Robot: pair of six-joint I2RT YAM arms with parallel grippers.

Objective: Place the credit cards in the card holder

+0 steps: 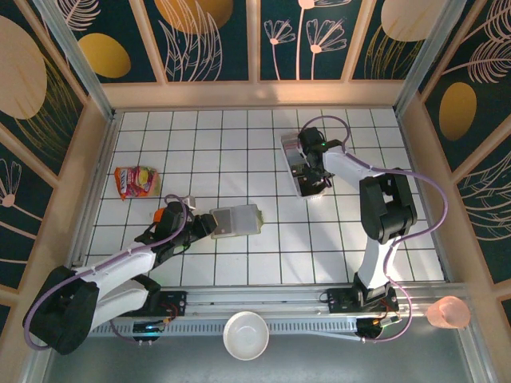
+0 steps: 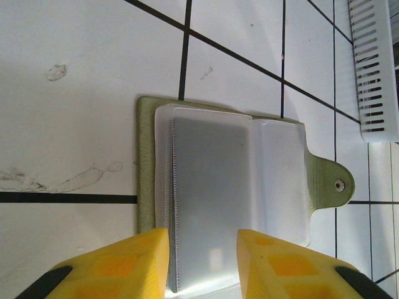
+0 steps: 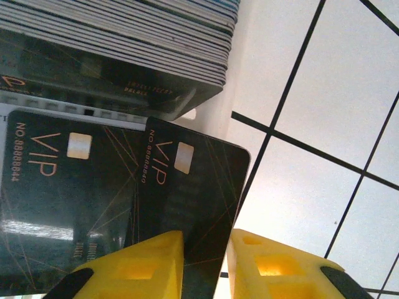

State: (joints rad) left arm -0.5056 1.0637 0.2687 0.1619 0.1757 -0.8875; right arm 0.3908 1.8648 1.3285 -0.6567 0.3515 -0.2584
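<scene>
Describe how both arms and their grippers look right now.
Both arms are white-shelled links with black joints, the left arm and right arm each trailing a lilac cable. The left gripper and right gripper have blocky yellow fingers, black behind.

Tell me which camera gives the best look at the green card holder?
The left wrist view: the card holder lies open and large there, clear sleeves and snap tab plain. The top external view shows it small, by the left gripper. The right wrist view faces the credit cards.
</scene>
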